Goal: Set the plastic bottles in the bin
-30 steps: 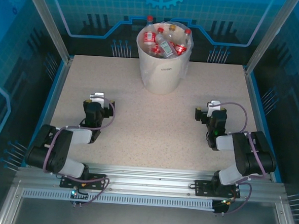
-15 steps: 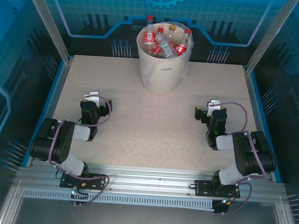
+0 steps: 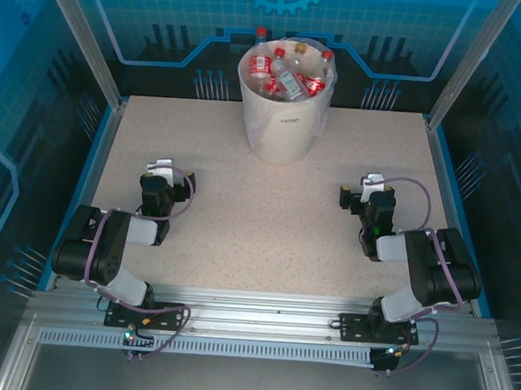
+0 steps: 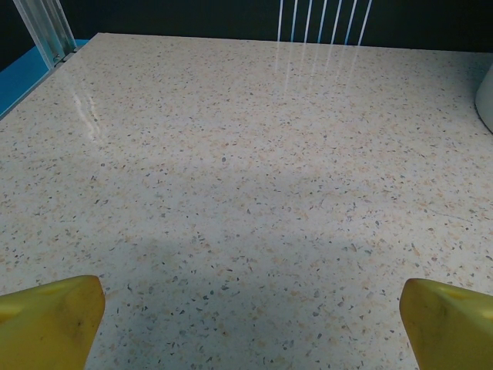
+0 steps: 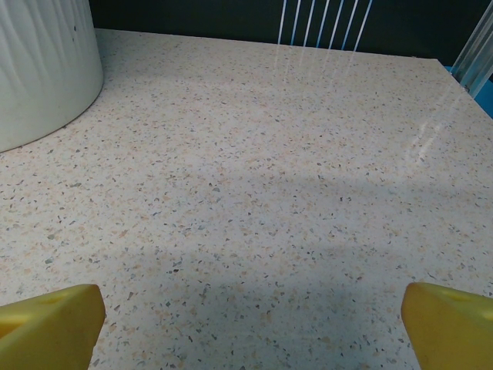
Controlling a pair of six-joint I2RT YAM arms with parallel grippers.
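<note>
The task is looking finished, as far as one can judge. The plastic bottles are all lying heaped inside the bin, filling it up to the rim, and one red-capped bottle is poking above the far edge. Most of them are showing red caps and red or white labels; one cap is looking orange. A clear bag is lining the bin and folding over its rim.

The bin is standing far ahead of both tools, about midway between them. The speckled surface in front of each tool is carrying no bottle, so nothing seems to be left to pick up.

The left tool is holding its yellow fingers spread wide with nothing between them, and the right tool is doing the same. Both are hanging low over the surface, well apart from the bin.
</note>
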